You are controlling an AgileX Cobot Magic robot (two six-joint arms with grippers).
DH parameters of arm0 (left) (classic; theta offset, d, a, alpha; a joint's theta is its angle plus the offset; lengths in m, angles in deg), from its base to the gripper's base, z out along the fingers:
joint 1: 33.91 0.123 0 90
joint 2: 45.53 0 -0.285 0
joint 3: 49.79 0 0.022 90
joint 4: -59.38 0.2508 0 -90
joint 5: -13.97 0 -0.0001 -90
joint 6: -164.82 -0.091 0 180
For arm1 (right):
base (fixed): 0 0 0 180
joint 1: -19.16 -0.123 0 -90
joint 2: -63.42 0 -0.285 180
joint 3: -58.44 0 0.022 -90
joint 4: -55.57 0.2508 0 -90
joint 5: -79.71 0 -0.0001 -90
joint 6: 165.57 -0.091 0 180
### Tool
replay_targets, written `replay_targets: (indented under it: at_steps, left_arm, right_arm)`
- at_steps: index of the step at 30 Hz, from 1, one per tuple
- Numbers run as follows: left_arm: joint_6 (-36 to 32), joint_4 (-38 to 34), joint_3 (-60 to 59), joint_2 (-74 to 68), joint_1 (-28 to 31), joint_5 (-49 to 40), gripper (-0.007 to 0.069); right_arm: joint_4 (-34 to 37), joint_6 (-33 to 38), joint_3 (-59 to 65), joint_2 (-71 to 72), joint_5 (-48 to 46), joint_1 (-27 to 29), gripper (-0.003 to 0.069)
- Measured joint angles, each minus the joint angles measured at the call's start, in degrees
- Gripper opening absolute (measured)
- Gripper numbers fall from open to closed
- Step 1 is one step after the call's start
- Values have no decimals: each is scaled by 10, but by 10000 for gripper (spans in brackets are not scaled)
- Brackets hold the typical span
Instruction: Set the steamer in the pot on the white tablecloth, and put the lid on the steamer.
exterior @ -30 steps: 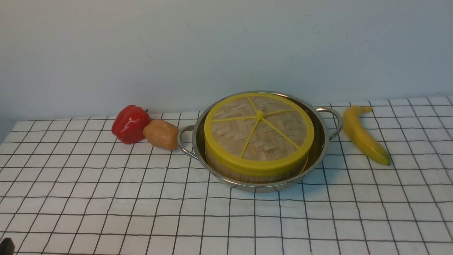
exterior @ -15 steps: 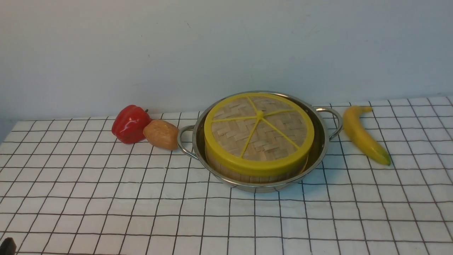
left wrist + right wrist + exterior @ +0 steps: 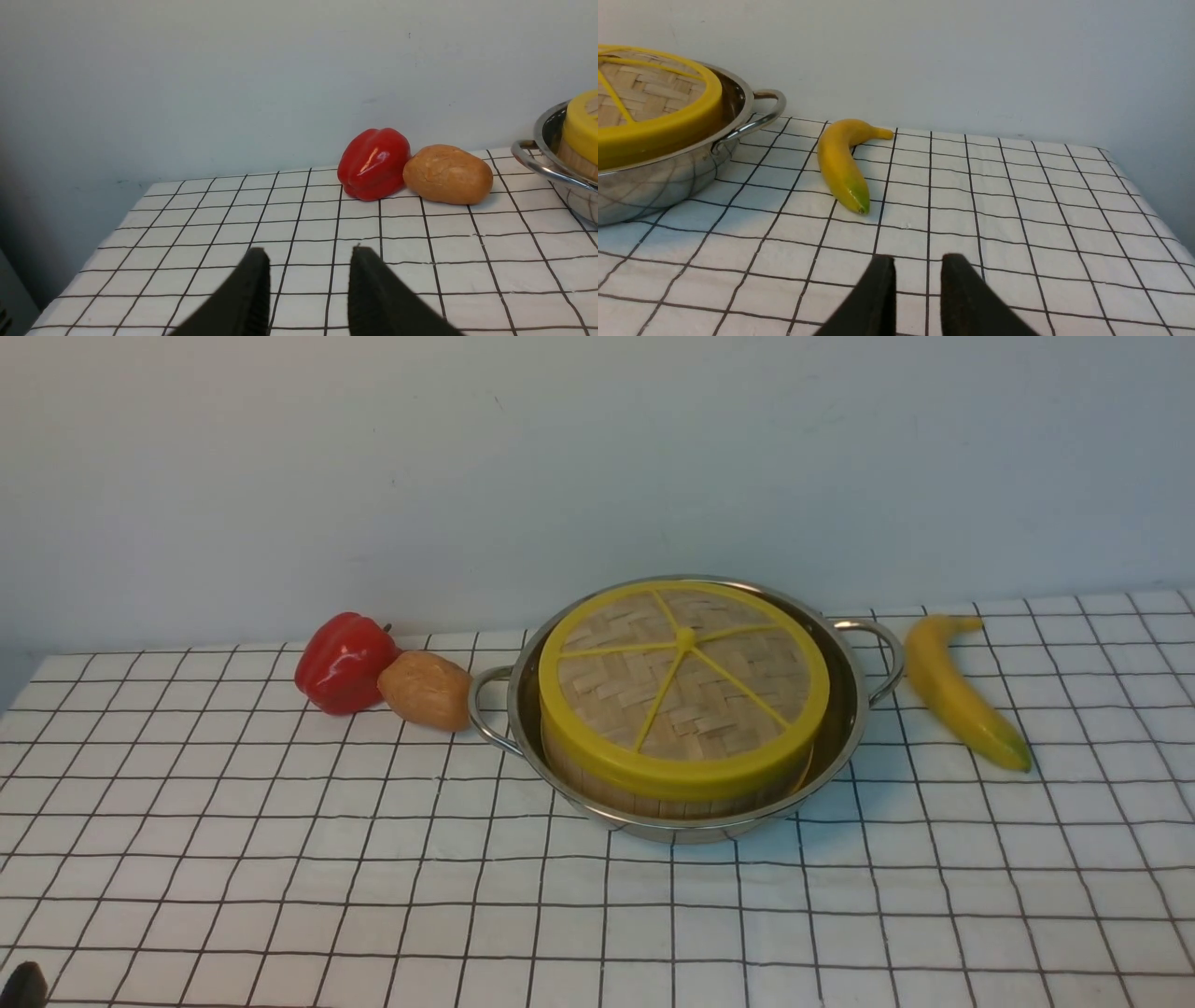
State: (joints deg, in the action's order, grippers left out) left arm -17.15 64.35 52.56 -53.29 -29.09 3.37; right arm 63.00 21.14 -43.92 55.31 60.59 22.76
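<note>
Two pincers are in sight at the wrists, and both are without load. The left pincer [image 3: 308, 254] stands partly open, with only cloth seen between its tips; I think this is because its work is finished.

Along the bench, from the left, comes first the pepper [image 3: 345, 663], and the potato-like thing [image 3: 426, 690] touches it; I am not sure what this brown thing is. They lie beside the pot, probably as they have no part in the task.

Then the pot [image 3: 691, 833] is on the cloth [image 3: 308, 859]. The steamer [image 3: 653, 800] sits inside it, and the lid [image 3: 616, 700] covers the steamer, knob upward, so that the food would be closed in. The lid seems to sit well, so the task looks complete.

Next is the banana [image 3: 966, 700], just beside the pot's handle. The right pincer [image 3: 919, 259] is parted less widely, and it holds nothing, as no grip is needed now.
</note>
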Motion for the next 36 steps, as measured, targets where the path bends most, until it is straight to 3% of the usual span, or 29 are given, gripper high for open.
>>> replay_targets:
  at_steps: [36]
  left_arm:
    - [0, 0, -1, 0, 0, 0, 242]
  right_arm:
    - [28, -3, 1, 0, 0, 0, 240]
